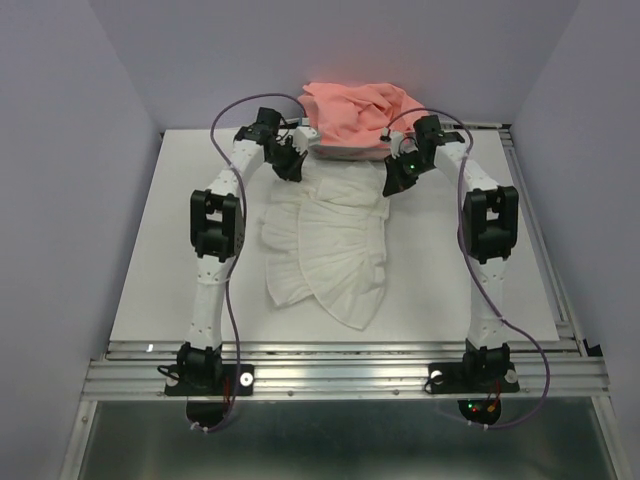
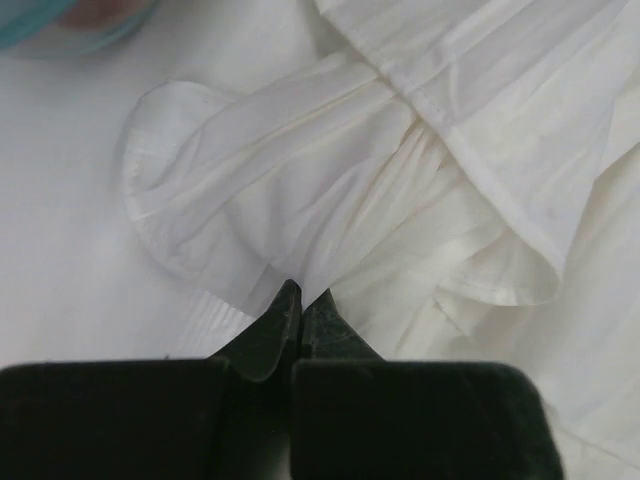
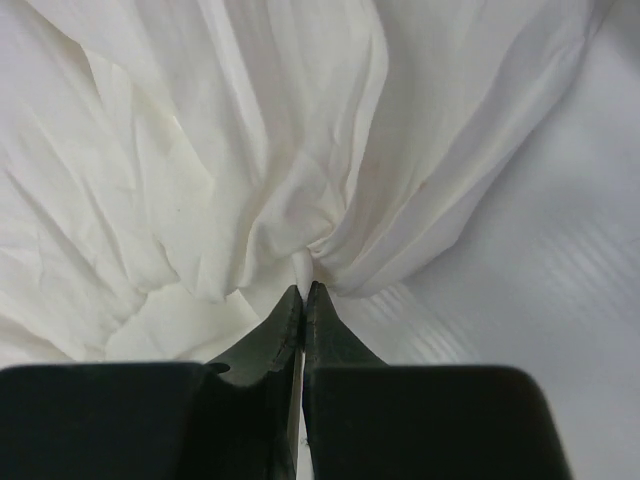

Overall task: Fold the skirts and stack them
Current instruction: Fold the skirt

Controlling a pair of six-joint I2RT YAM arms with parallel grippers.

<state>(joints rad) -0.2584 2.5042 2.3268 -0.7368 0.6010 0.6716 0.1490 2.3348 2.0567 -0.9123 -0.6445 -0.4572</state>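
Skirts number two. The white skirt (image 1: 330, 250) lies spread on the table (image 1: 170, 250), its pleats fanning toward the near side and its far edge bunched up. The pink skirt (image 1: 355, 115) sits just beyond that far edge, heaped in a single teal tub (image 2: 55, 20) whose rim shows at the corner of the left wrist view.

Two hands are at the white skirt's far edge, one at each end of it. The left hand (image 1: 290, 165) has its fingers pressed together at the left end, and a fold of the white cloth runs down to their tips, so it looks to be pinching the hem. The right hand (image 1: 395, 182) is at the right end with its fingers pressed together too, and the right wrist view shows the white cloth drawn into a tight gather right at the tips, pinched between them.

Both arms arch over the table on either side of the white skirt.
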